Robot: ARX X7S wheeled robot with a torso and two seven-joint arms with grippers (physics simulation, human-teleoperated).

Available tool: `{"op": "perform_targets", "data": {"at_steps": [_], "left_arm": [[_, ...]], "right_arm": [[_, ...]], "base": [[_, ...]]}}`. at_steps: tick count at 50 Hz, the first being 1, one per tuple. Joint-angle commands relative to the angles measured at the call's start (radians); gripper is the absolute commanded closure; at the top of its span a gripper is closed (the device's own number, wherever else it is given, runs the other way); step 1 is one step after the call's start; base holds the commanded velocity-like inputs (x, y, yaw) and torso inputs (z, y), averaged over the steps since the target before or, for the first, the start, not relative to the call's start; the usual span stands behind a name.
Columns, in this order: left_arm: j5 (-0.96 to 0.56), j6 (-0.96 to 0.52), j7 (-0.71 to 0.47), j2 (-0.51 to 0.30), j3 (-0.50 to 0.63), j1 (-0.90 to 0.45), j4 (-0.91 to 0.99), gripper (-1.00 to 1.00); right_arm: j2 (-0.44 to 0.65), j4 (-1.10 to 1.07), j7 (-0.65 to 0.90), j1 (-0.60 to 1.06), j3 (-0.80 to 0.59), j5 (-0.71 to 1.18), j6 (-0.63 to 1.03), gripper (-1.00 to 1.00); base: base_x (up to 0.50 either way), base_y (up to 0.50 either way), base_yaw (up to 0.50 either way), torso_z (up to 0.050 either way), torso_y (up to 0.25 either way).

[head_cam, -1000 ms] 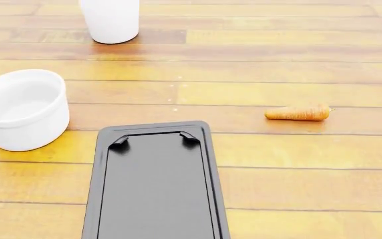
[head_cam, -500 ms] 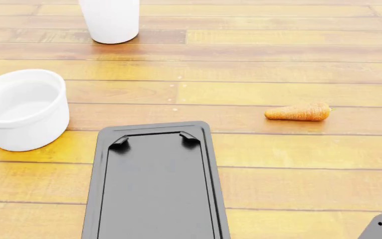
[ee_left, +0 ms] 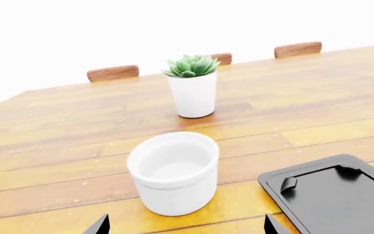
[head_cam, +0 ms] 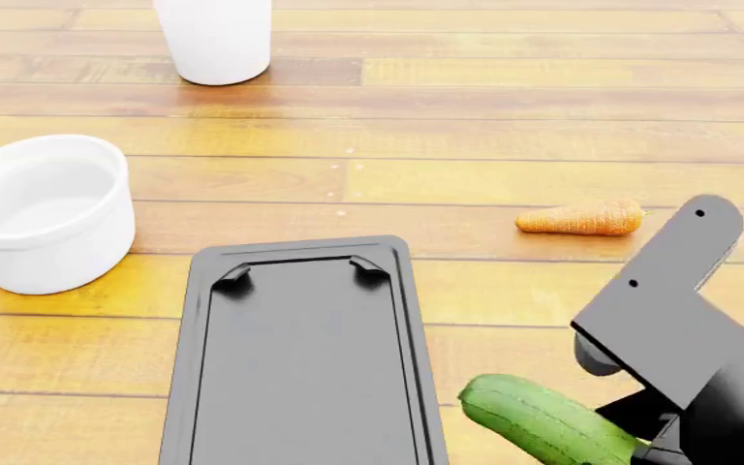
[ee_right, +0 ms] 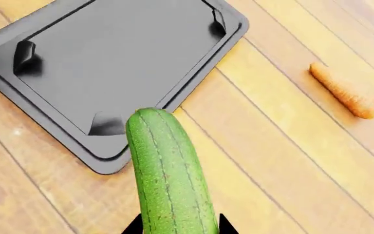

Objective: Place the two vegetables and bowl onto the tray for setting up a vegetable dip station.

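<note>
My right gripper (ee_right: 177, 228) is shut on the green cucumber (ee_right: 167, 173), which it holds in the air just right of the black tray (head_cam: 191, 387). The cucumber (head_cam: 541, 421) juts out leftward at the head view's lower right. The tray (ee_right: 57, 105) holds nothing. The orange carrot (head_cam: 580, 219) lies on the table right of the tray's far end, and shows in the right wrist view (ee_right: 344, 92). The white bowl (head_cam: 44, 211) stands left of the tray's far end. My left gripper (ee_left: 185, 225) is open, just short of the bowl (ee_left: 173, 171); only its fingertips show.
A taller white cup (head_cam: 214, 37) stands at the back left; in the left wrist view it is a pot (ee_left: 194, 92) with a green succulent. Brown chair backs (ee_left: 112, 72) line the far table edge. The wooden table (head_cam: 541, 145) spreads all round.
My right arm has come up into the head view at the lower right, carrying the cucumber toward the tray. The bowl, carrot and tray have not moved.
</note>
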Motion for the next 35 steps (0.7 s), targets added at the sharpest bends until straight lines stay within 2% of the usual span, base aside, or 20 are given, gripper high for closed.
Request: {"op": "perform_targets", "data": {"at_steps": [1, 6, 8, 9, 17, 27, 29, 33, 35], "left_arm": [[0.042, 0.045, 0.022, 0.017, 0.010, 0.043, 0.013, -1.00], [0.055, 0.050, 0.021, 0.021, 0.045, 0.029, 0.004, -1.00], [0.031, 0.063, 0.072, -0.003, -0.052, 0.098, 0.014, -1.00], [0.036, 0.065, 0.077, -0.006, -0.053, 0.104, 0.012, -1.00], [0.013, 0.049, 0.046, 0.000, -0.006, 0.066, 0.022, -1.00], [-0.020, 0.025, 0.007, -0.009, 0.033, -0.002, -0.001, -1.00], [-0.046, 0.029, 0.023, -0.008, 0.003, 0.017, -0.006, -1.00], [-0.029, 0.038, 0.026, -0.008, 0.012, 0.018, -0.008, -1.00], [-0.041, 0.042, 0.045, -0.017, -0.029, 0.049, -0.003, -1.00]], "right_arm": [[-0.249, 0.200, 0.003, 0.295, -0.135, -0.066, -0.014, 1.00], [-0.406, 0.373, -0.062, 0.334, -0.227, -0.203, -0.060, 1.00], [-0.453, 0.426, -0.102, 0.343, -0.265, -0.264, -0.092, 1.00], [-0.483, 0.430, -0.160, 0.358, -0.327, -0.357, -0.146, 1.00], [-0.707, 0.753, -0.298, 0.405, -0.428, -0.486, -0.235, 1.00], [-0.875, 1.035, -0.478, 0.387, -0.580, -0.627, -0.359, 1.00], [-0.901, 1.091, -0.487, 0.387, -0.588, -0.636, -0.359, 1.00], [-0.936, 1.166, -0.511, 0.377, -0.620, -0.651, -0.340, 1.00], [-0.947, 1.192, -0.517, 0.374, -0.623, -0.656, -0.347, 1.00]], "base": [[0.00, 0.00, 0.00, 0.000, 0.000], [0.00, 0.00, 0.00, 0.000, 0.000], [0.00, 0.00, 0.00, 0.000, 0.000], [0.00, 0.00, 0.00, 0.000, 0.000], [0.00, 0.00, 0.00, 0.000, 0.000], [0.00, 0.00, 0.00, 0.000, 0.000], [0.00, 0.00, 0.00, 0.000, 0.000], [0.00, 0.00, 0.00, 0.000, 0.000], [0.00, 0.00, 0.00, 0.000, 0.000]]}}
